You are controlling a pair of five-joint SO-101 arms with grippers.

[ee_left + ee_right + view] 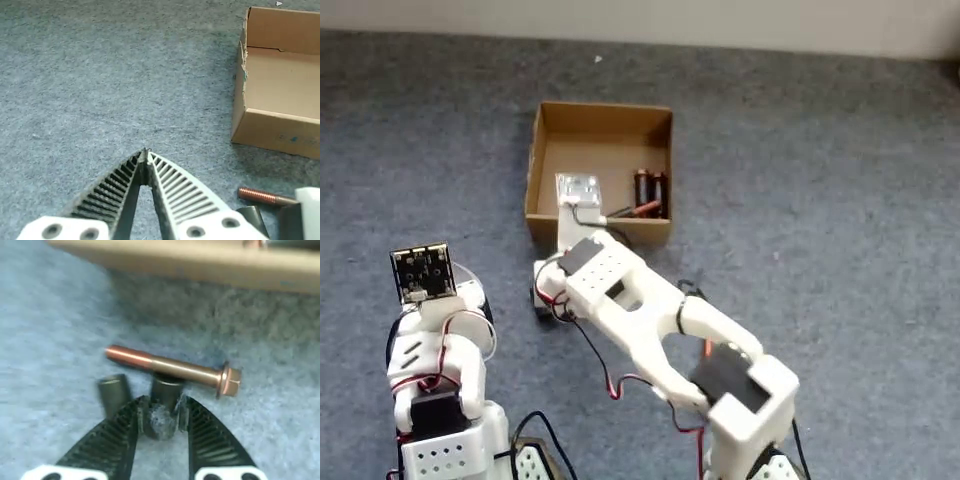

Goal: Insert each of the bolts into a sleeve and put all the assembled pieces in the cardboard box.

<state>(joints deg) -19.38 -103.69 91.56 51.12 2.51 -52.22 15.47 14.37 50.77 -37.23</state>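
Cardboard box (534, 165) stands open on grey carpet (820, 200), with assembled pieces (650, 188) inside. Left gripper (145, 153), off to one side, has its fingers pressed together. Right gripper (162, 401), near the box's front wall, sits beside a copper bolt (170, 368) and has its open fingers around a dark sleeve (166, 389).

We are seeing a copper bolt (172, 369) lying flat just outside the open cardboard box (605, 108), which is holding assembled pieces (650, 188). One dark sleeve (162, 390) is sitting between the right gripper's open fingers, beside a second sleeve (112, 392).
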